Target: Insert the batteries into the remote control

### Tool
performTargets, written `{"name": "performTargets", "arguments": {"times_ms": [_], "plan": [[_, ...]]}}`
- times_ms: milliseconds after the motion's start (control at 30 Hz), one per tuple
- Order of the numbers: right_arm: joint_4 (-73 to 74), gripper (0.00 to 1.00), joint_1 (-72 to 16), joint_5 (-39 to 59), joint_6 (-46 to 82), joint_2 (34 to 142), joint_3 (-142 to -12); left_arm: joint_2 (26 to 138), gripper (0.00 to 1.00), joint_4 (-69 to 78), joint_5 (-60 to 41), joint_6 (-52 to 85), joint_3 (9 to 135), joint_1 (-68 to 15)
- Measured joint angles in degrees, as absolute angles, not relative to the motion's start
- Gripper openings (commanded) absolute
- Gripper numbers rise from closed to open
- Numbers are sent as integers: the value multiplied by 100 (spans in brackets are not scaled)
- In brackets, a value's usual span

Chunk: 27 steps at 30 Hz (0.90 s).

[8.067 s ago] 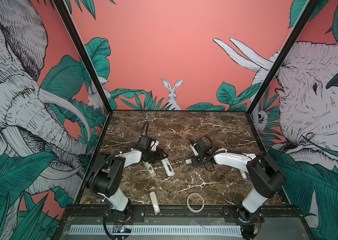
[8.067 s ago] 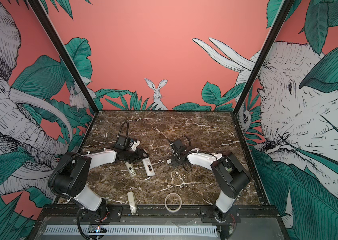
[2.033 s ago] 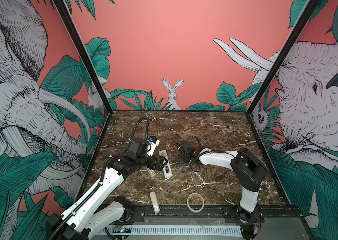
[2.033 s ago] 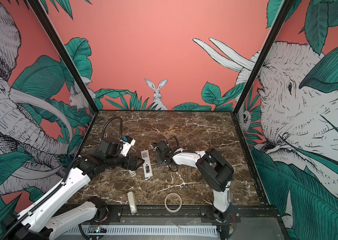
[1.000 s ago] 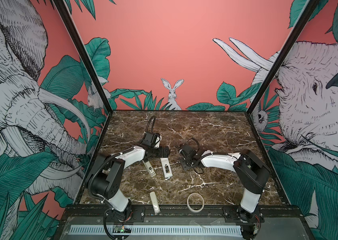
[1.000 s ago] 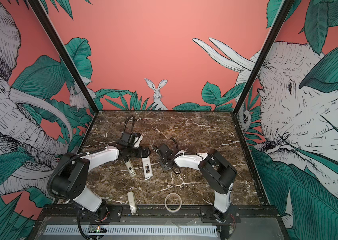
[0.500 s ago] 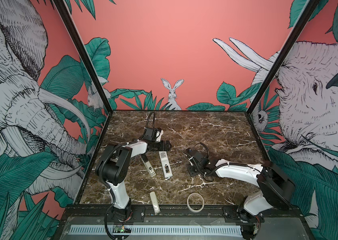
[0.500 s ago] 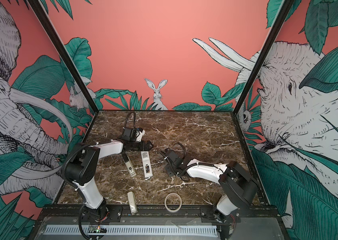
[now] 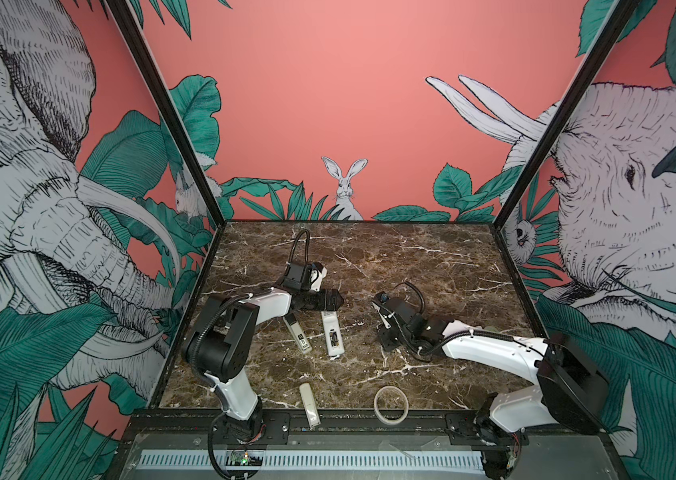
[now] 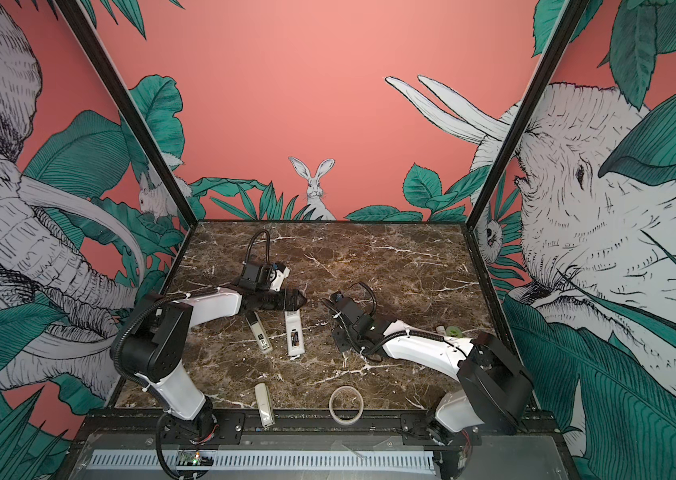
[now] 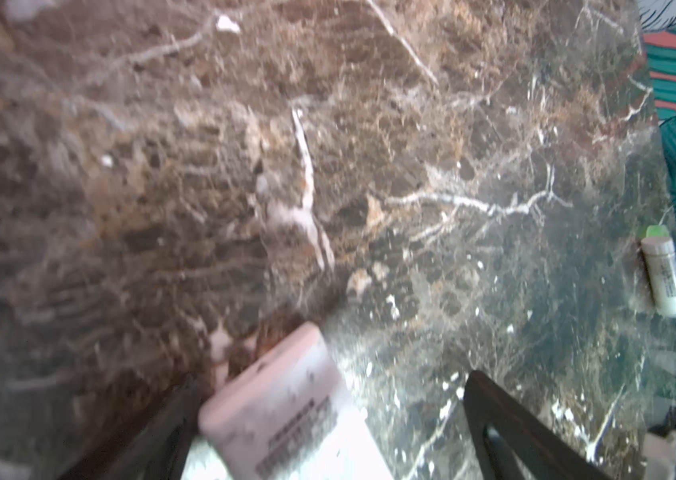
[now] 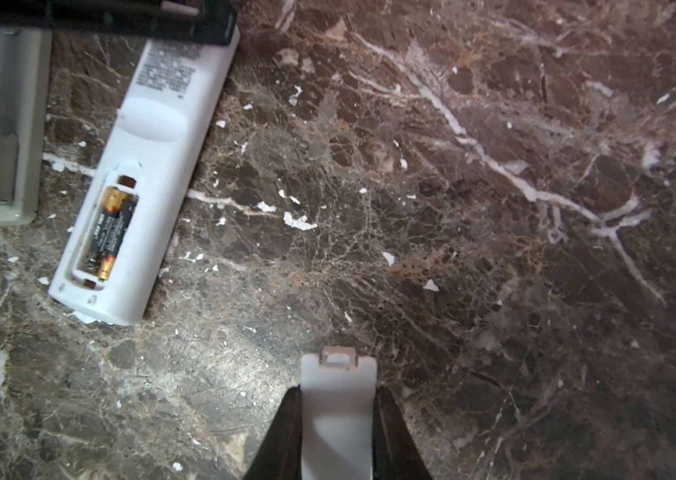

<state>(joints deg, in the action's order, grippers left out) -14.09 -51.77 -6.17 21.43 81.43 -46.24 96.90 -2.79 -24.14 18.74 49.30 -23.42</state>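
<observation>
On the brown marble table (image 9: 431, 266), left of centre, the remote control (image 9: 333, 338) lies face down with its battery bay open to the ceiling. In the right wrist view I can make out 2 batteries (image 12: 107, 232) seated in it, gold ends pointing opposite ways. That reads to me as the loading done and only the lid left.

The right gripper (image 12: 338, 397) is clenched on the edges of the battery cover (image 12: 338, 370), latch tab leading. It holds the cover low over bare marble, apart from the remote, presumably to slide it on tab-first.

The left gripper (image 9: 338, 300) hangs over the remote's far end, jaws spread wide and empty. In its wrist view the labelled end sits between the 2 fingers (image 11: 149, 436), which looks like a stance for pinning the body while the cover goes on. Just beside the remote lies a grey labelled stick (image 9: 298, 334), untouched.
</observation>
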Motion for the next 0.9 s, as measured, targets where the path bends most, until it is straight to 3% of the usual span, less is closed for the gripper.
{"name": "performTargets", "arguments": {"times_ms": [233, 567, 900], "plan": [[-1321, 20, -5177, -434, 1927, 7918, -4613, 9214, 99, -696, -2307, 2088, 4578, -2967], [-950, 19, -5446, -67, 2038, 7870, -4488, 9000, 99, -1776, -1940, 2158, 4788, -2980], [-1264, 21, -5391, -954, 2447, 6665, -3962, 8976, 99, -2158, -2307, 2388, 4762, -3164]]}}
